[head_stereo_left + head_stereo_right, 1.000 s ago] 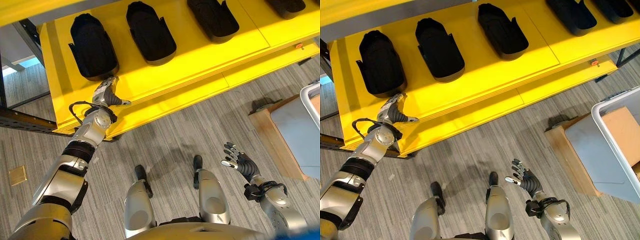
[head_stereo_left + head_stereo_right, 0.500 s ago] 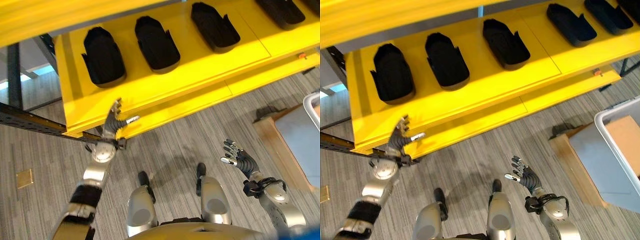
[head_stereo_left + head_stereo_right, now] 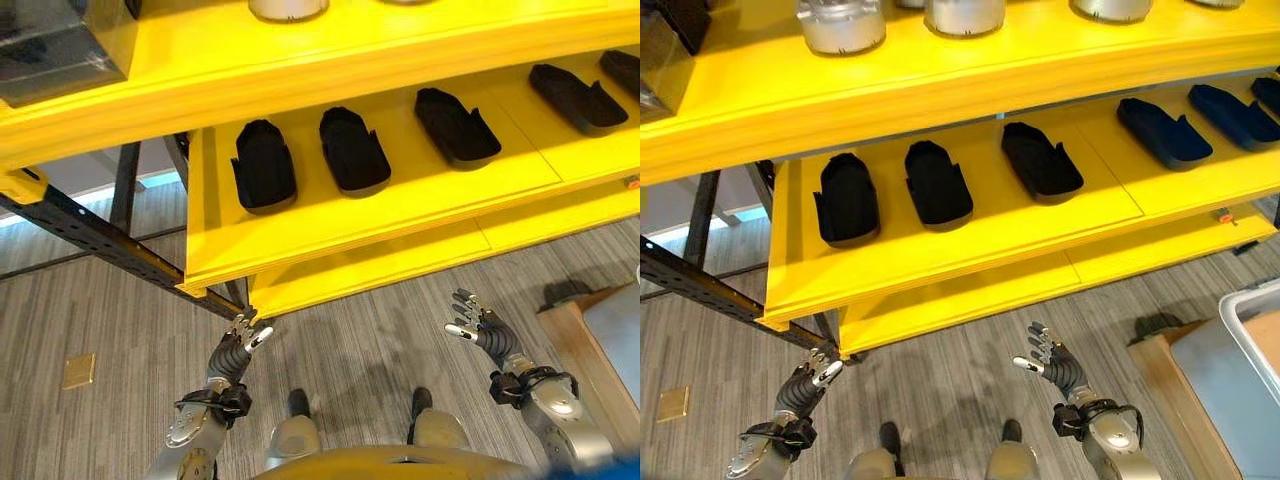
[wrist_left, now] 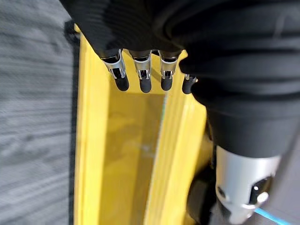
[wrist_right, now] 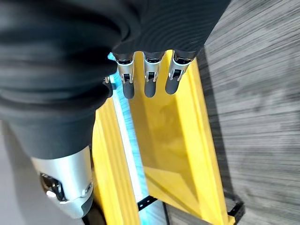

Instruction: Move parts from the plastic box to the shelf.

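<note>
Several black moulded parts lie in a row on the middle tier of the yellow shelf [image 3: 400,205]; the nearest ones are at far left [image 3: 264,165] and beside it [image 3: 352,150]. My left hand [image 3: 238,345] hangs over the carpet near the shelf's front corner, open and empty. In the left wrist view its straight fingers [image 4: 140,77] point along a yellow shelf board. My right hand [image 3: 478,325] is raised over the carpet at the right, fingers spread and holding nothing. The plastic box [image 3: 1252,318] shows a pale corner at the right edge.
Silver cylinders [image 3: 840,25] stand on the upper tier. A black steel rack frame [image 3: 90,235] runs out to the left of the shelf. A wooden stand [image 3: 1165,385] carries the box at lower right. A brass floor plate [image 3: 78,370] is set in the carpet.
The camera has tilted up, bringing the upper tier into view. My left hand has moved from the shelf's front edge to over the carpet, rising slightly. The right hand has risen slightly and shifted a little.
</note>
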You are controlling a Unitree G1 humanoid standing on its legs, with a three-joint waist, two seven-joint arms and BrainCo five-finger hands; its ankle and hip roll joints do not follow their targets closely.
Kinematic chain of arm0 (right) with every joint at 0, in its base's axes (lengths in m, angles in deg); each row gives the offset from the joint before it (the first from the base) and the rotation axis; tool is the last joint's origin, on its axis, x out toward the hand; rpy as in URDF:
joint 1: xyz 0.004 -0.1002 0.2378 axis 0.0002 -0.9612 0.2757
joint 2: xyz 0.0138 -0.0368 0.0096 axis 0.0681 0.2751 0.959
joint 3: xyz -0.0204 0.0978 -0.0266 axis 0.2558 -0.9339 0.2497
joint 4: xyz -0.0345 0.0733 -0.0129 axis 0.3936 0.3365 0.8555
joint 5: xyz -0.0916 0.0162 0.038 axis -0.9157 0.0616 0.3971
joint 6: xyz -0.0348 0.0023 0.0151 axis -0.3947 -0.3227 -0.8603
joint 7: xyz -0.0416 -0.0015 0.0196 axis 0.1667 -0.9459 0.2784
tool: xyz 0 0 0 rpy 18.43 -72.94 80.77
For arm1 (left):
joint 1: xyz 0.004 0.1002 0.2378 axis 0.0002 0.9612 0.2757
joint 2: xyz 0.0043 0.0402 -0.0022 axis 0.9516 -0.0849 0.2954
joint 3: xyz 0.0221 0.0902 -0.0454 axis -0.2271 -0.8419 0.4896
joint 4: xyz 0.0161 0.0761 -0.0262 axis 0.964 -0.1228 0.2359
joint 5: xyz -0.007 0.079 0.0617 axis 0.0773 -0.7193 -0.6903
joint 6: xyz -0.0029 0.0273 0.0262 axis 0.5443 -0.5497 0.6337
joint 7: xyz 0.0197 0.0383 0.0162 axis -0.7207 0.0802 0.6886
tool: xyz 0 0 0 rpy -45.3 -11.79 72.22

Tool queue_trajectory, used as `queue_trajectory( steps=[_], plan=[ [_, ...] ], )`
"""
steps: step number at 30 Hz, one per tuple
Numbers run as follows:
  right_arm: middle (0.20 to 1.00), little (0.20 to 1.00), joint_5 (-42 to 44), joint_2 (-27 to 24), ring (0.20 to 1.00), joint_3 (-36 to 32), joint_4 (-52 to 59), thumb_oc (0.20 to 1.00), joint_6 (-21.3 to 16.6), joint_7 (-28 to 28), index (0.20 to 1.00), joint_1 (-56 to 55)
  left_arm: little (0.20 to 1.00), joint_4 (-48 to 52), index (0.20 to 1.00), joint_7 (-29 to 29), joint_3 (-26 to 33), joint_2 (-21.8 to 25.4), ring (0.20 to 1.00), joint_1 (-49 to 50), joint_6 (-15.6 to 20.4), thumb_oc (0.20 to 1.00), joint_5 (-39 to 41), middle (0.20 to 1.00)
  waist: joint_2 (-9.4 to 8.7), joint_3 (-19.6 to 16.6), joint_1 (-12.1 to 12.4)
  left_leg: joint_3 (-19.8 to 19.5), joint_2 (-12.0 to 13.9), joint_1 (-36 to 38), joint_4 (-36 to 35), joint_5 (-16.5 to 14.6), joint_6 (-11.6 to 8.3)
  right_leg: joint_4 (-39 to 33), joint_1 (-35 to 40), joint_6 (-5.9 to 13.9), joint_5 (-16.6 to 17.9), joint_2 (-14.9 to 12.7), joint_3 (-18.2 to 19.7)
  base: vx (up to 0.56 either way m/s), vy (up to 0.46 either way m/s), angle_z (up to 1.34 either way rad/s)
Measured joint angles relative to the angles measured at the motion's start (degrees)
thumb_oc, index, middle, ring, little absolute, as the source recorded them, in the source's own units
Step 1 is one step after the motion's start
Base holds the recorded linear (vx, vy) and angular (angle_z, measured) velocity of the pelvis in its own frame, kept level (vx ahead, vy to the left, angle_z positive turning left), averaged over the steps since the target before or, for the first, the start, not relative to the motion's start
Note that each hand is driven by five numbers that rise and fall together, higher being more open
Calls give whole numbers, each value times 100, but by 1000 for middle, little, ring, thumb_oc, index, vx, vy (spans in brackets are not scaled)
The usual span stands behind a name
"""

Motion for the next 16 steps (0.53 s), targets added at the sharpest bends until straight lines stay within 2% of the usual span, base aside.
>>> queue_trajectory(
  steps=[7, 16],
  plan=[
    [1000, 1000, 46, 177, 1000, 58, -4, 1000, 12, -115, 1000, 7, 1000, 9, 1000, 49, 21, -89, 1000, -161, 2, 1000, -189, 1000, -60, -264, -18, -9, -24, 124, -88, 20, 5, -161, 180, 22, 22, 0, -55, 0, -1, 2],
    [1000, 1000, 148, 198, 1000, 69, -3, 1000, 20, -127, 1000, -4, 1000, -14, 1000, 62, -9, -112, 1000, -196, 2, 1000, -280, 1000, -12, -420, -12, 0, -53, 213, -225, 59, 3, -212, 218, 32, 38, -10, -55, 0, 0, 0]
  ],
)
